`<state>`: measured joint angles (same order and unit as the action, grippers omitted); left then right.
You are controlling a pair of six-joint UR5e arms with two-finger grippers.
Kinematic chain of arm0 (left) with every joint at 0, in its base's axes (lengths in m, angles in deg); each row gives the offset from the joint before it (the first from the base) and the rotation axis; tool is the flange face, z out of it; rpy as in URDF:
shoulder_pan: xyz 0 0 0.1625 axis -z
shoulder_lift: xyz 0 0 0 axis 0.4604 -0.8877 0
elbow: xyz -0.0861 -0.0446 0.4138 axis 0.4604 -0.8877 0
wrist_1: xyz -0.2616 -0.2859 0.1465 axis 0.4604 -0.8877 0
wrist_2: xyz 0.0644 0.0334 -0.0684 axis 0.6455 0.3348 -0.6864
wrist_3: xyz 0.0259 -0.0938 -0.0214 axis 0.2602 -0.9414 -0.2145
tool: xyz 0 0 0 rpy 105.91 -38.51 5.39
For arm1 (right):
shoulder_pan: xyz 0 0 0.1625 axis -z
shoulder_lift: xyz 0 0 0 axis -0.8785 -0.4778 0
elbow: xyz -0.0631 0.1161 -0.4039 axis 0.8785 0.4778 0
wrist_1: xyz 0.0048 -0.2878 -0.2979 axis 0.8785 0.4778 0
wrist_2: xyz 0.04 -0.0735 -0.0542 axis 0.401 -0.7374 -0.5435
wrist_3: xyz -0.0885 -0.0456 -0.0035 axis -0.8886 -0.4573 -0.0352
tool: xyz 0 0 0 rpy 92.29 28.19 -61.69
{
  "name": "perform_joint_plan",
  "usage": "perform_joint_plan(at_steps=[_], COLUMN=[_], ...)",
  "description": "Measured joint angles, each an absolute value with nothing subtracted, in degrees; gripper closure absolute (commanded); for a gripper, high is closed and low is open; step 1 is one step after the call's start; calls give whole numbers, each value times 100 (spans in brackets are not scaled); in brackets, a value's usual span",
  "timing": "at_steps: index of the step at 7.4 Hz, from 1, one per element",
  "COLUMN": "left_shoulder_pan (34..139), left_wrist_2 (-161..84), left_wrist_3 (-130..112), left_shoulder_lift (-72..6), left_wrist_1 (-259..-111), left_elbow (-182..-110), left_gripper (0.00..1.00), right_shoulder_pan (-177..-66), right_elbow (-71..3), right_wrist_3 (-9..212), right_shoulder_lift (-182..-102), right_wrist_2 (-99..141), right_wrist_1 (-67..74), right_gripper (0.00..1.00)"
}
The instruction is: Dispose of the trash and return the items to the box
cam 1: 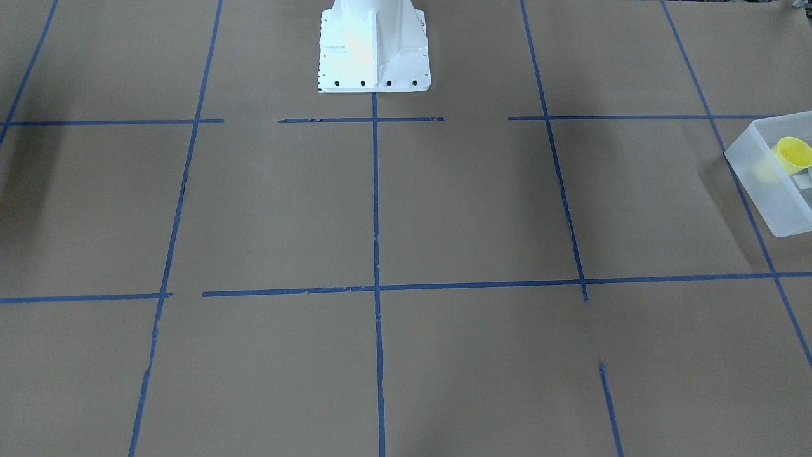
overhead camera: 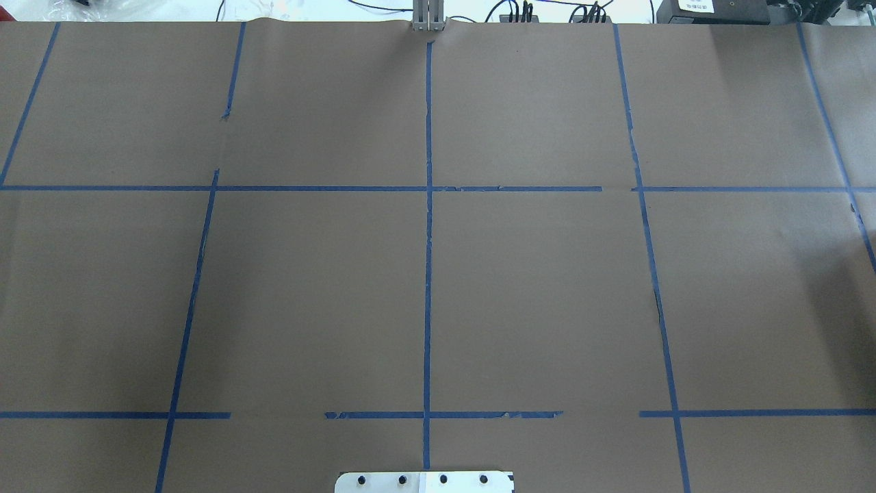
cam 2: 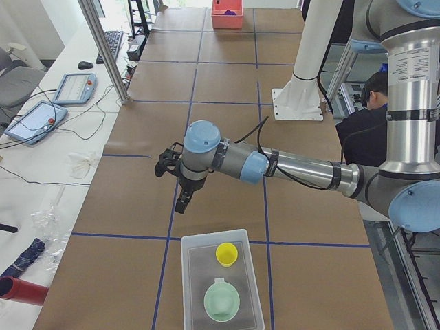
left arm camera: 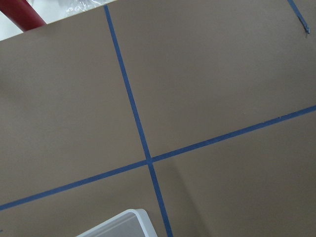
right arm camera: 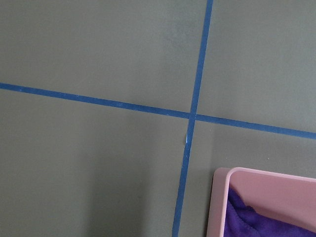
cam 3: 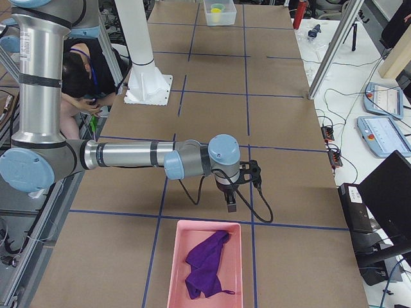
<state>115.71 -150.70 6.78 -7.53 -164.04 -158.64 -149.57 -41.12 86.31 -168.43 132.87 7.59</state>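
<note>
1. Yellow cup point(cam 2: 227, 254) and mint bowl point(cam 2: 221, 301) both sit inside the box point(cam 2: 206, 236), near each other. I can't tell if they touch. The cup is tilted in the front view.
2. The box is at the end of the surface point(overhead camera: 534, 301) on the robot's left. Its long axis runs roughly along the surface's length, cup at the end toward the robot's middle, bowl at the outer end.
3. Key relation: the left gripper point(cam 2: 181, 201) hangs above the surface just beyond the box's cup end, pointing down. The left arm is clearly the nearer one, the right arm well apart at the opposite end.
4. Left gripper: seen only from the side, so I can't tell whether it's open or closed. Nothing visible in it. The left wrist view catches a box corner, blue tape lines point(left arm camera: 129, 106), a red object and some clear plastic.
5. Right gripper point(cam 3: 230, 202): hovers just short of a pink tray point(cam 3: 166, 256) holding a purple cloth point(cam 3: 207, 263). Opening can't be judged either, and nothing is seen held.
6. Judgement: items are boxed and the cloth is in the tray, so the task looks finished or nearly so. Likely only arm retreat remains.
</note>
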Motion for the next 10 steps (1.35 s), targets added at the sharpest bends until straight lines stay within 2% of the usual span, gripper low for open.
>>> perform_joint_plan(at_steps=[2,10], left_shoulder_pan=[11550,11530], left_wrist_2=[-15116,-15094], left_wrist_3=[700,690], left_shoulder_lift=[-662,-558], left_wrist_1=[-16241,-16192], left_elbow=[-15577,-15507], left_gripper=[0,0], right_shoulder_pan=[-14822,-14608], right_elbow=[-4075,-4301], right_wrist_3=[8692,8600], right_shoulder_lift=[-16853,-17311], right_wrist_2=[13488,13344], right_wrist_1=[1029,1234], right_gripper=[0,0])
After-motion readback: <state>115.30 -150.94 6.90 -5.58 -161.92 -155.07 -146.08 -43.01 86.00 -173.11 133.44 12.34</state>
